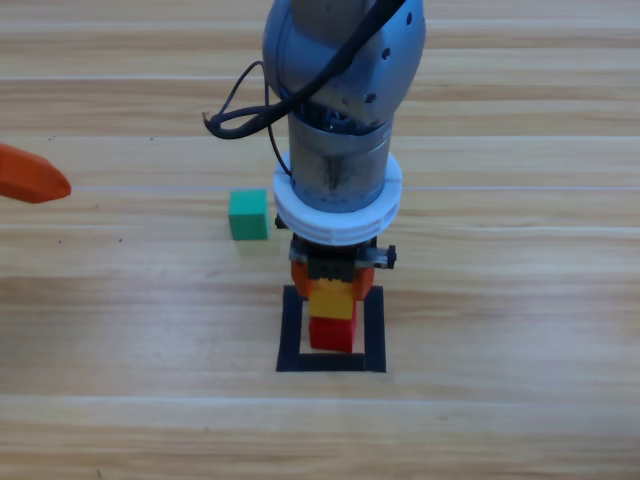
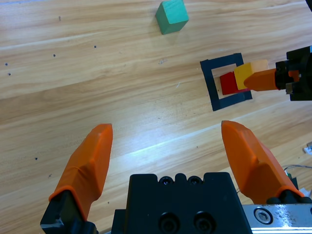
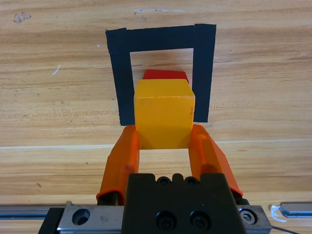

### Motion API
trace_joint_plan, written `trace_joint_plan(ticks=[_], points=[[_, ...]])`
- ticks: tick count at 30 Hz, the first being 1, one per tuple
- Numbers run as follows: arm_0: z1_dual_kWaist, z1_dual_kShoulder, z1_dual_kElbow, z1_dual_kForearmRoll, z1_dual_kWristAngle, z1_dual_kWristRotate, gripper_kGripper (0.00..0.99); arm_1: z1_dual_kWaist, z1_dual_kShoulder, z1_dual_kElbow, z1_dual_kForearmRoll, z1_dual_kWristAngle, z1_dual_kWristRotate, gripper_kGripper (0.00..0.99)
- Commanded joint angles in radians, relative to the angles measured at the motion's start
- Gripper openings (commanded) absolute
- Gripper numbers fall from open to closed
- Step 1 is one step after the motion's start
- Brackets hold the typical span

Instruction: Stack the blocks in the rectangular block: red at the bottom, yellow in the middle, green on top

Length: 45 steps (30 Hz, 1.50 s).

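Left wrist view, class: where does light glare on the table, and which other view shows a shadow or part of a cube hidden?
Left wrist view: a pale streak of glare crosses the wooden table just ahead of the open left gripper. High view: the right gripper hides part of the yellow cube. Right wrist view: that cube hides most of the red cube.

Bright, even light overhead, a soft glare streak on the wooden table [image 2: 146, 151], faint shadows, mild blur.
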Motion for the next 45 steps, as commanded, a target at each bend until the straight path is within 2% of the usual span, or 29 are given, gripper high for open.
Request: trace_joint_plan(ticks=[1, 2, 3, 4, 12, 18, 22, 27, 29, 33, 37, 39, 42, 45], points=[[0.017, -0.004, 0.016, 0.004, -0.010, 0.000, 0.948, 0.029, 0.097, -0.002, 0.015, 0.022, -0.005, 0.287], [0.017, -0.004, 0.016, 0.004, -0.012, 0.000, 0.948, 0.029, 0.097, -0.002, 0.018, 0.019, -0.005, 0.695], [0.017, -0.004, 0.016, 0.004, -0.012, 0.000, 0.948, 0.029, 0.097, -0.002, 0.018, 0.016, -0.007, 0.954], [0.017, -0.004, 0.016, 0.002, -0.012, 0.000, 0.948, 0.029, 0.097, -0.002, 0.018, 0.016, -0.007, 0.990], [0.017, 0.002, 0.020, -0.004, -0.010, 0.000, 0.948, 0.029, 0.069, -0.039, 0.020, 0.006, -0.033, 0.990], [0.017, 0.004, -0.004, -0.019, 0.002, -0.031, 0.948, 0.072, -0.116, -0.085, 0.017, -0.095, -0.148, 0.990], [0.017, 0.050, -0.075, -0.025, 0.016, -0.092, 0.946, 0.091, -0.236, -0.082, 0.000, -0.124, -0.257, 0.990], [0.017, 0.195, -0.237, 0.002, 0.017, -0.120, 0.946, 0.089, -0.370, 0.092, -0.017, -0.198, -0.300, 0.989], [0.017, 0.310, -0.365, 0.074, 0.048, -0.118, 0.946, 0.072, -0.452, 0.257, -0.100, -0.201, -0.318, 0.989], [-0.080, 0.619, -0.725, 0.303, 0.172, -0.129, 0.948, -0.006, -0.750, 0.788, -0.483, -0.124, -0.355, 0.990], [-0.167, 0.904, -1.075, 0.559, 0.284, -0.180, 0.948, -0.080, -0.890, 1.084, -0.726, -0.018, -0.413, 0.990], [-0.203, 1.033, -1.233, 0.665, 0.310, -0.210, 0.946, -0.100, -0.922, 1.188, -0.816, 0.029, -0.464, 0.990], [-0.230, 1.114, -1.277, 0.691, 0.309, -0.243, 0.946, -0.120, -0.946, 1.274, -0.885, 0.075, -0.511, 0.990], [-0.253, 1.151, -1.277, 0.691, 0.298, -0.276, 0.946, -0.126, -0.946, 1.297, -0.893, 0.080, -0.550, 0.990]])
